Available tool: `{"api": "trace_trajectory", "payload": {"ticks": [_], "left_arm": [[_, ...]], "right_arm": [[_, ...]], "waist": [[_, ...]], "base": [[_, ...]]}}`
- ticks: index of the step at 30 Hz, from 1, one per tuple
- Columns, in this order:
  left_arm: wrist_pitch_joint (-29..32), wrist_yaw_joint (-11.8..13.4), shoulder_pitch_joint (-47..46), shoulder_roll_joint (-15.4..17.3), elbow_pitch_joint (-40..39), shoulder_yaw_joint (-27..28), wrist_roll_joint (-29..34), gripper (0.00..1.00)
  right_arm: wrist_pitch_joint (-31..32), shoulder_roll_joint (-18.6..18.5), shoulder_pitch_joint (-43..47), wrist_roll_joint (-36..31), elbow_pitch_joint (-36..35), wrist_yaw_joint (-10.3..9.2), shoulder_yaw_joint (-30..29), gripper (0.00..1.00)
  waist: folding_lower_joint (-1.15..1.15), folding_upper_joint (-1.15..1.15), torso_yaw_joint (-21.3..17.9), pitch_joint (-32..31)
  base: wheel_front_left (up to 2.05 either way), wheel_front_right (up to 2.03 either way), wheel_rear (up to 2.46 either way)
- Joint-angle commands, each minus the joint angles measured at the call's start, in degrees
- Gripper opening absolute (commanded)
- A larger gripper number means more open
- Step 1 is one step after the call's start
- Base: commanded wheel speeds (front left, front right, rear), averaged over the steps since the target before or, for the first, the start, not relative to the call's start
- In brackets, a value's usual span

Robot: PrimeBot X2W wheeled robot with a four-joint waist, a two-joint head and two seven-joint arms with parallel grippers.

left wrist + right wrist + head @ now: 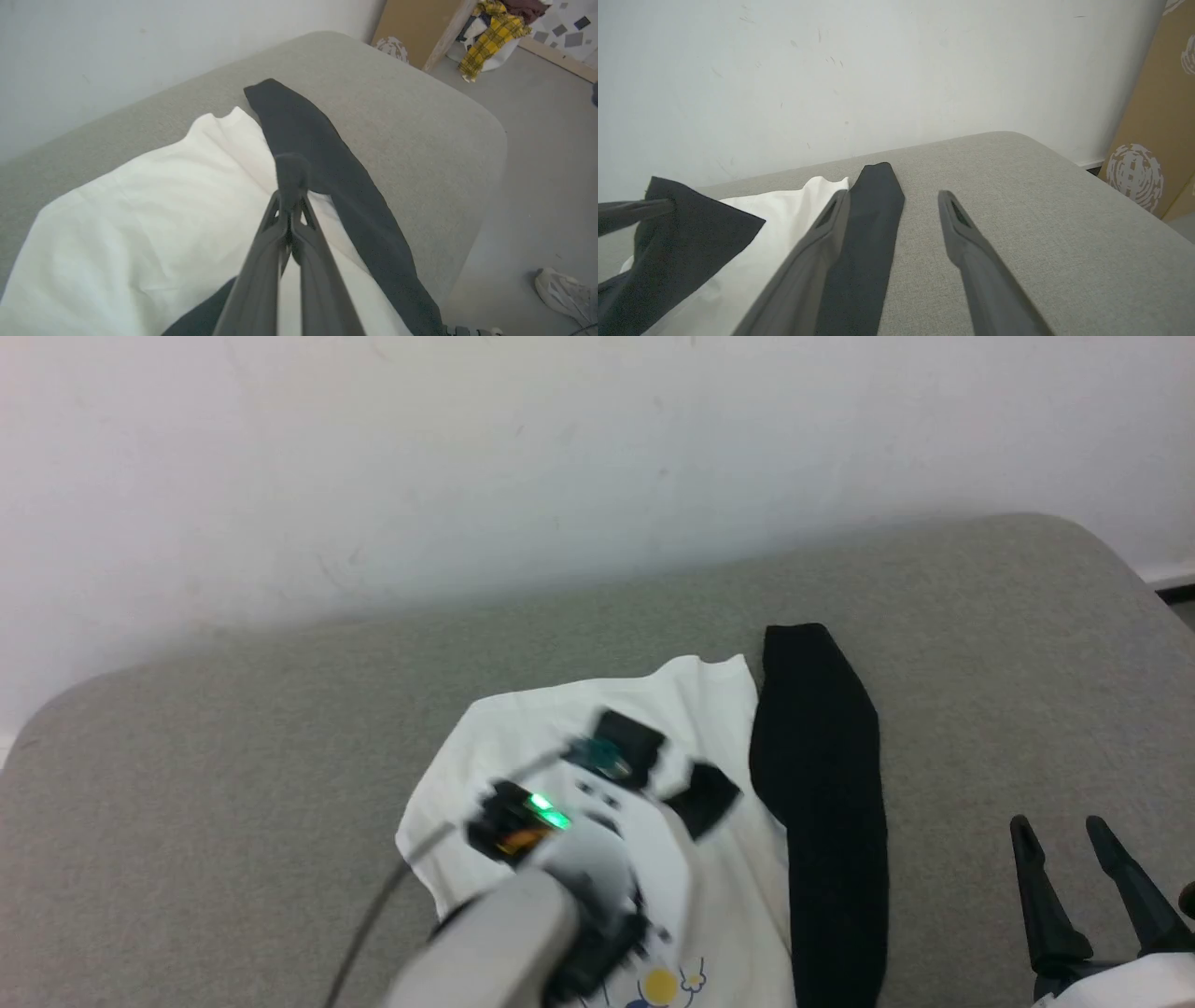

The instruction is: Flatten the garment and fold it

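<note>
Right gripper (1060, 835), lower right: fingers spread, empty. Left gripper (290, 200), frame centre: fingers pinched shut on a black fold of the T-shirt (504, 737), which lies crumpled mid-frame on the grey cushion (233, 756). Fabric appears light, limp; grasp hems or sleeve edges.

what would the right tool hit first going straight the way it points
Likely the right tool meets the wall beyond the bare grey cushion; depth is unclear.

The garment (560, 728) lies on the sofa (233, 737) midway between its side edges. The left end effector (291, 193) is on it; the right end effector (1060, 826) stands apart, toward the right edge.
</note>
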Motion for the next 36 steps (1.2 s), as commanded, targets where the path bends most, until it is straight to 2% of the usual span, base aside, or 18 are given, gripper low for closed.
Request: {"api": "trace_trajectory", "payload": {"ticks": [1,4,7,11,16,18,22,26,30,36], "left_arm": [[0.4,-1.1,1.3,-1.5,1.2,-2.3,0.4,0.0],[0.9,-3.2,2.9,-4.4,4.8,-6.9,-0.1,0.0],[0.2,-4.7,3.6,-5.9,8.9,-10.6,-0.7,0.0],[-0.8,-6.1,4.7,-6.5,13.0,-15.4,-2.2,0.0],[-3.0,-6.6,5.9,-6.6,14.8,-20.7,-6.3,0.0],[-4.7,-6.4,5.7,-6.6,14.7,-21.9,-8.0,1.0],[-10.5,-5.4,4.6,-6.6,13.2,-22.3,-10.6,1.0],[-17.3,-3.3,3.6,-6.6,9.6,-20.1,-12.8,1.0],[-24.8,0.4,2.8,-6.0,7.5,-15.6,-11.7,1.0],[-34.8,6.1,3.6,-1.8,5.1,-8.0,-9.7,1.0]], "right_arm": [[0.4,0.2,-0.1,0.4,-0.4,-0.1,-0.2,1.0],[0.8,0.2,-0.6,0.8,-0.5,-0.1,-0.1,1.0],[1.0,0.2,-1.4,1.2,-0.3,-0.1,0.5,1.0],[1.1,0.2,-2.1,1.5,0.6,-0.1,0.7,1.0],[0.9,0.2,-3.2,1.9,1.9,-0.1,1.2,1.0],[0.8,0.2,-3.4,1.8,2.5,-0.1,1.3,1.0],[0.7,0.2,-3.7,1.3,3.1,-0.1,1.9,1.0],[0.8,0.2,-3.3,0.3,3.0,-0.1,2.4,1.0],[1.1,0.2,-2.4,-0.4,2.5,-0.1,2.5,1.0],[1.6,0.2,-1.1,-0.8,1.8,-0.1,2.5,1.0]], "waist": [[0.01,0.0,-2.4,1.8],[0.01,0.0,-3.9,3.0],[0.01,0.0,-5.3,4.3],[0.01,0.0,-6.0,5.7],[0.01,0.0,-5.9,6.9],[0.01,0.0,-5.3,6.8],[0.01,0.0,-4.0,5.7],[0.01,0.0,-2.5,3.8],[0.01,0.0,-0.7,2.2],[0.01,0.0,2.5,0.7]], "base": [[0.0,0.0,0.0],[0.0,0.0,0.0],[0.0,0.0,0.0],[0.0,0.0,0.0],[0.0,0.0,0.0],[0.0,0.0,0.0],[0.0,0.0,0.0],[0.0,0.0,0.0],[0.0,0.0,0.0],[0.0,0.0,0.0]]}}
